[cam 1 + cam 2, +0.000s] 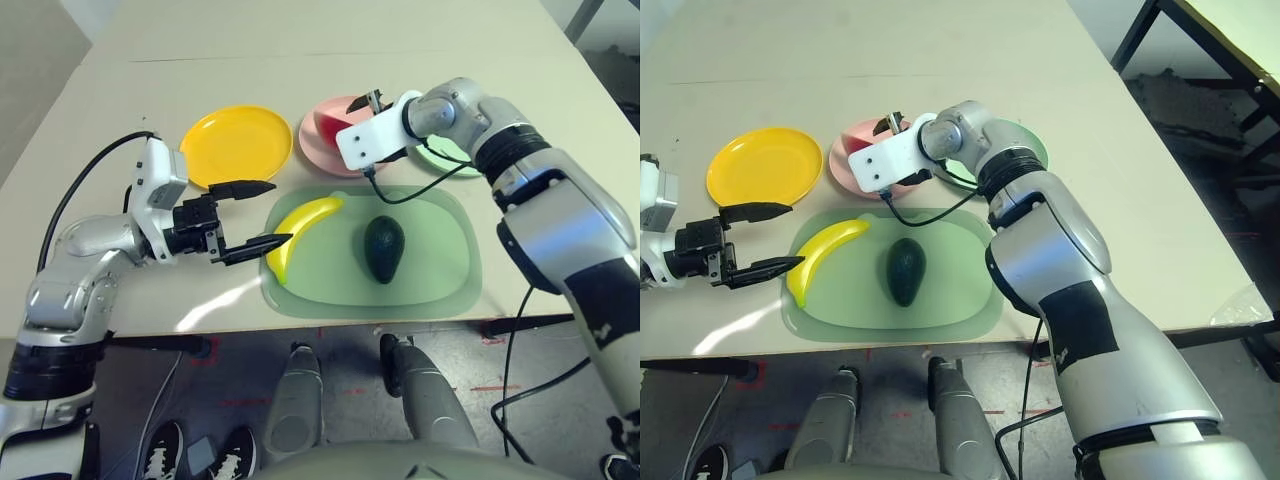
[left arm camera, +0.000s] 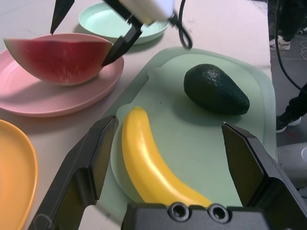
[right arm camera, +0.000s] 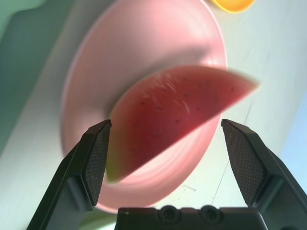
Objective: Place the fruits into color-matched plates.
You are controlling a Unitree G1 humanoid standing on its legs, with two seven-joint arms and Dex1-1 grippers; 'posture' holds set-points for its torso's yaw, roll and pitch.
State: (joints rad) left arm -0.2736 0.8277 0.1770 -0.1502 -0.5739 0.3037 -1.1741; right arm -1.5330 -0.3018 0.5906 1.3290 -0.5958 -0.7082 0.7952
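The red toy watermelon wedge (image 2: 60,60) lies in the round pink plastic plate (image 2: 29,98), the right tool (image 2: 86,26) spread wide over it. The curved yellow banana (image 1: 300,232) and dark green avocado (image 1: 383,248) rest on the pale green mat (image 1: 440,270); the left tool (image 1: 250,215), released, is beside the banana.

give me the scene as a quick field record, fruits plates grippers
watermelon wedge: lying in the pink plate
banana: on the pale green mat, near its left edge
avocado: on the mat's middle
yellow plate: empty
mint green plate: holds no fruit
left gripper: open, beside the banana
right gripper: open, over the watermelon wedge
fruits placed: one of three
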